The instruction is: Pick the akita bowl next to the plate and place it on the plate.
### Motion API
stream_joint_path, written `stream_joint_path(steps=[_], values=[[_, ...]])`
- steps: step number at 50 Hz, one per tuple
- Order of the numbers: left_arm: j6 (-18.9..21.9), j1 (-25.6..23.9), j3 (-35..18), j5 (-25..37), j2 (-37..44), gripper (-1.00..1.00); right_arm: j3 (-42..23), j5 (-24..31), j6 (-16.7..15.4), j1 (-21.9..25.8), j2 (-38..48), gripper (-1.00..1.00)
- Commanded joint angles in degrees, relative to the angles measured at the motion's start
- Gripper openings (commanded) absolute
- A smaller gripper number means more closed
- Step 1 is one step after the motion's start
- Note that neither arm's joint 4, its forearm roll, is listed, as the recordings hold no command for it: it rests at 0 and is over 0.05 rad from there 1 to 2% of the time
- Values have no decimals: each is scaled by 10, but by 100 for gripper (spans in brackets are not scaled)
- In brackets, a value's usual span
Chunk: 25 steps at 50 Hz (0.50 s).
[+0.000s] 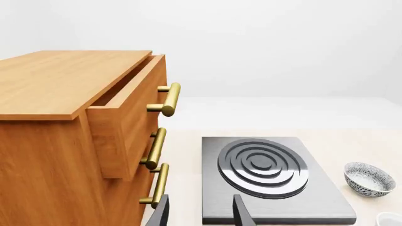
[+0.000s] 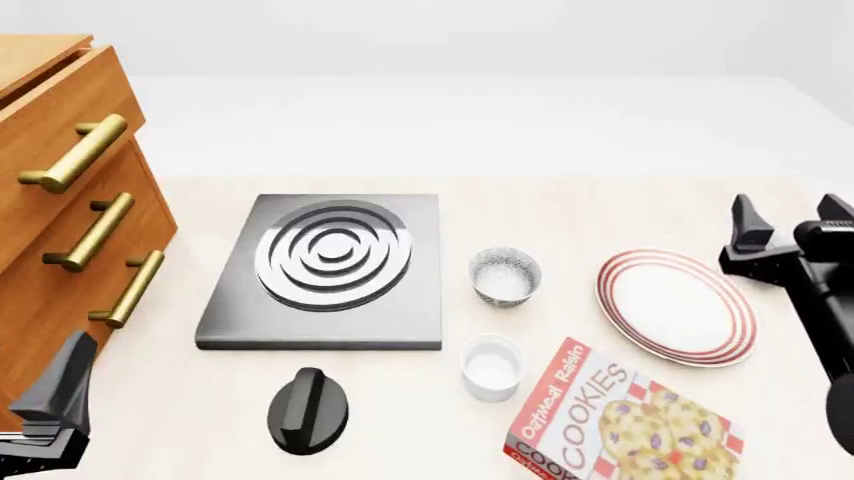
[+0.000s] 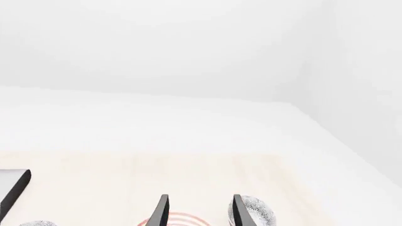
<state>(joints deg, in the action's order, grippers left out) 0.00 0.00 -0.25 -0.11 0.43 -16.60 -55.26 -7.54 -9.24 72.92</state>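
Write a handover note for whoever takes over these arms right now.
The left gripper is open and empty. The right gripper is open and empty, beside the plate. The akita bowl sits upright between stove burner and plate; a second speckled bowl shows close by the right gripper. Nothing done yet: bowl ungrasped, plate bare. Left: grasp, lift, place on plate.

Bright, even, diffuse light; faint soft shadows; sharp, undistorted renders.
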Motion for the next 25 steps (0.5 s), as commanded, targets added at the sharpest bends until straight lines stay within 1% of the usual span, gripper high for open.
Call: stream_joint_path(steps=[1, 15, 25], values=[[0, 0, 0, 0, 0, 100, -17, -3, -2, -12, 25, 100], [0, 0, 0, 0, 0, 100, -34, -1, -8, -21, 48, 100], [0, 0, 0, 0, 0, 100, -48, -6, -15, -38, 76, 100]])
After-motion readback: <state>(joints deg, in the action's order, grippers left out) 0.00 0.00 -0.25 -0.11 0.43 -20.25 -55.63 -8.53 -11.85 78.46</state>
